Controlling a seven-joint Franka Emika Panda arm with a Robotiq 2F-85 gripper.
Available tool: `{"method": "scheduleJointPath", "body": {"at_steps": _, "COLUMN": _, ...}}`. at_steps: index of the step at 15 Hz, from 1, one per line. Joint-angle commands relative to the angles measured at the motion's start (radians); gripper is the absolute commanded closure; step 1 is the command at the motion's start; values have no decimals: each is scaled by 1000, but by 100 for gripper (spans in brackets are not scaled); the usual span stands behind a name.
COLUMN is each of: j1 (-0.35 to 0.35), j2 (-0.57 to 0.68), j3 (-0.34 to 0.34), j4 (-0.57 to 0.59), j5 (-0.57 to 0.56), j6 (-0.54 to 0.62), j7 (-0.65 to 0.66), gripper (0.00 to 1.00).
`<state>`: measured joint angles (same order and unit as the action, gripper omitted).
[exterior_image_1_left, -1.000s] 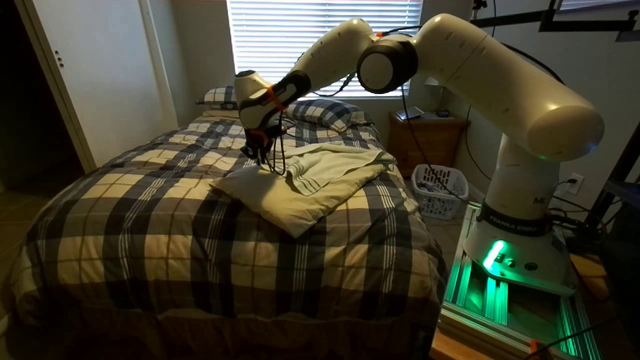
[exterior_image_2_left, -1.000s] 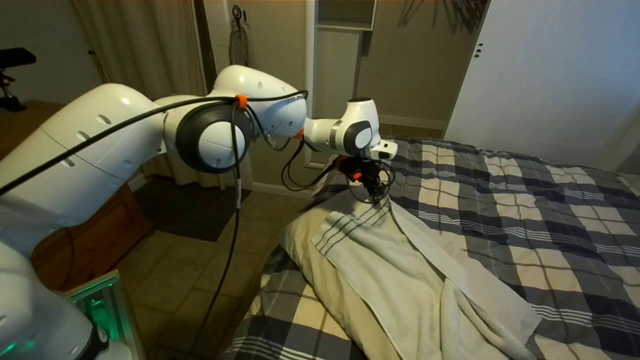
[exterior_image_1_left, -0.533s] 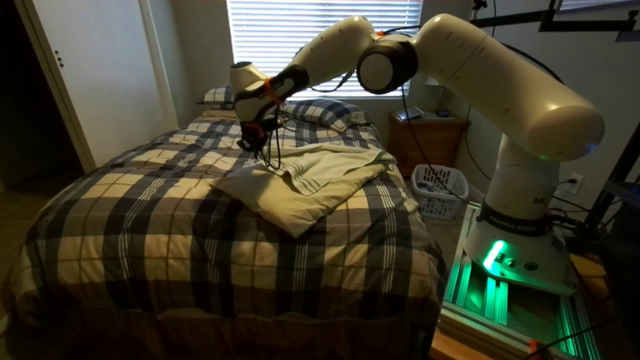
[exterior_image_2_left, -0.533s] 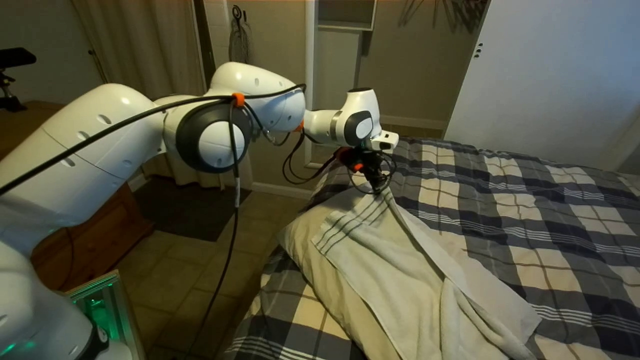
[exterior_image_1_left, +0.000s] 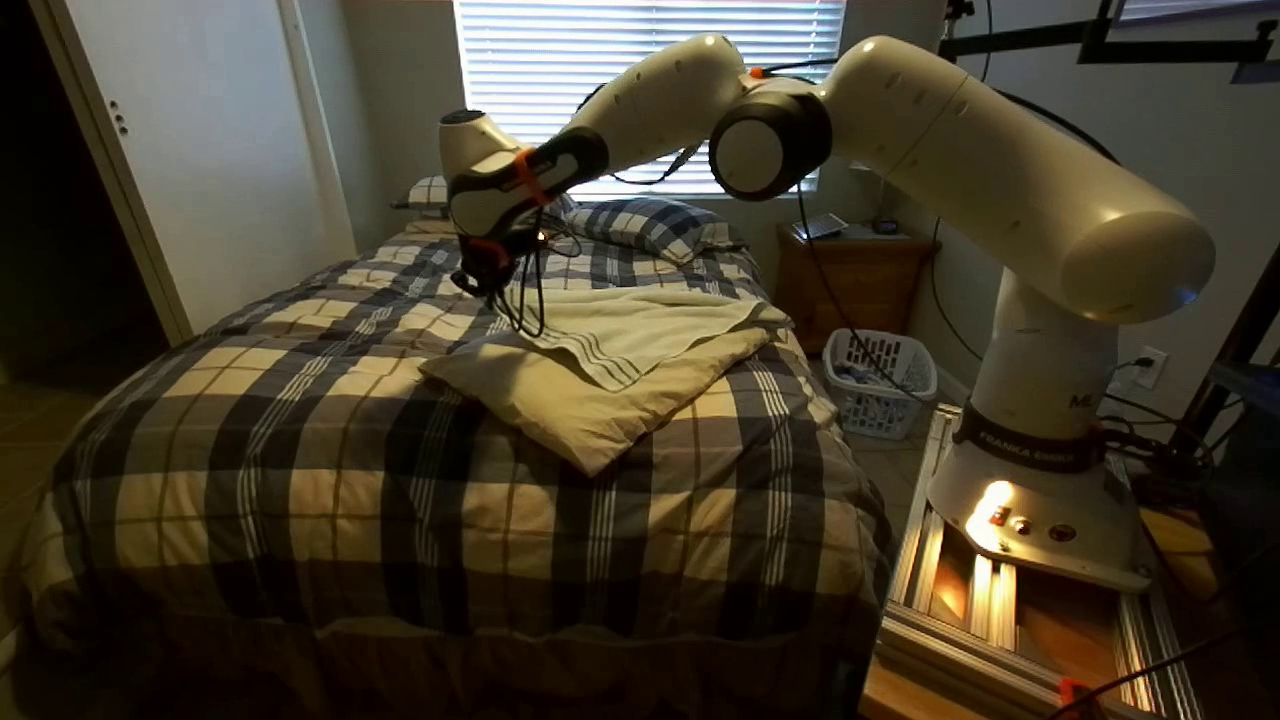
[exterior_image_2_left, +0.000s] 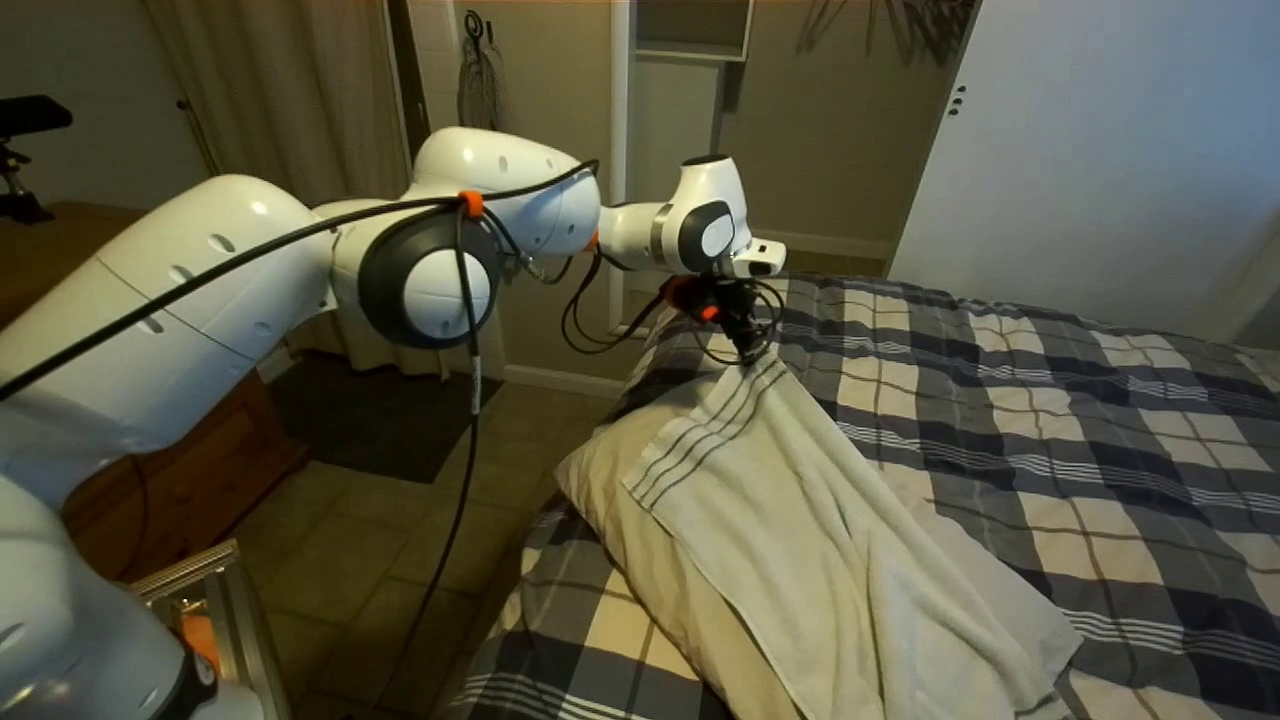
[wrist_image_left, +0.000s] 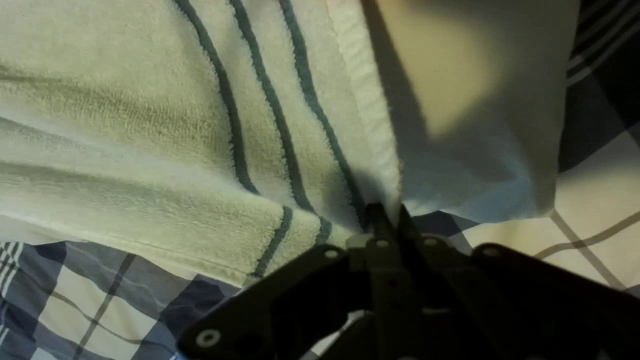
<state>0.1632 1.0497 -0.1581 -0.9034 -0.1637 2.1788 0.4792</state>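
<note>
Bed (exterior_image_1_left: 350, 480): I have it under a plaid comforter (exterior_image_2_left: 1000, 400), and it carries everything within my reach.
Robot arm (exterior_image_1_left: 980, 170): my only one, so there is no nearer arm to pick; it reaches across from the side where the laundry basket (exterior_image_1_left: 870, 410) stands, which I see in just one exterior view.
Cream pillow (exterior_image_1_left: 545, 410): lies flat on the comforter, beneath the towel; bare pillow shows past the towel's edges in both exterior views.
Striped towel (exterior_image_2_left: 770, 500): draped over the pillow, one end drawn up into a peak at the end effector (wrist_image_left: 392, 215). From there its long axis runs off toward the basket side; in the wrist view the cloth spreads up and left. I judge any pull to turn on this, since nearly all the towel lies to one side of my grip.
End effector: fingers brought together, pinching the towel at its edge. The wrist view lets me see that; the exterior views give me only a dark shape above the cloth.
Hem (wrist_image_left: 375, 110): runs straight down into the fingertips (wrist_image_left: 380, 220), clear only in the wrist view.
Stripes (wrist_image_left: 274, 97): three dark ones beside the hem, breaking at a crease near the pinch.
</note>
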Motion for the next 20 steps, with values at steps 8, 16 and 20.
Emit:
{"method": "scheduleJointPath", "body": {"at_steps": 8, "j1": 12, "j2": 141, "j3": -7, "j4": 231, "j5": 0, "j6": -28, "j7": 4, "gripper": 71}}
{"method": "scheduleJointPath", "body": {"at_steps": 16, "j1": 44, "j2": 53, "j3": 1, "j4": 160, "j5": -7, "j6": -350, "j7": -19, "gripper": 23}}
{"method": "scheduleJointPath", "body": {"at_steps": 20, "j1": 91, "j2": 33, "j3": -16, "j4": 103, "j5": -57, "j6": -442, "j7": -58, "gripper": 0}}
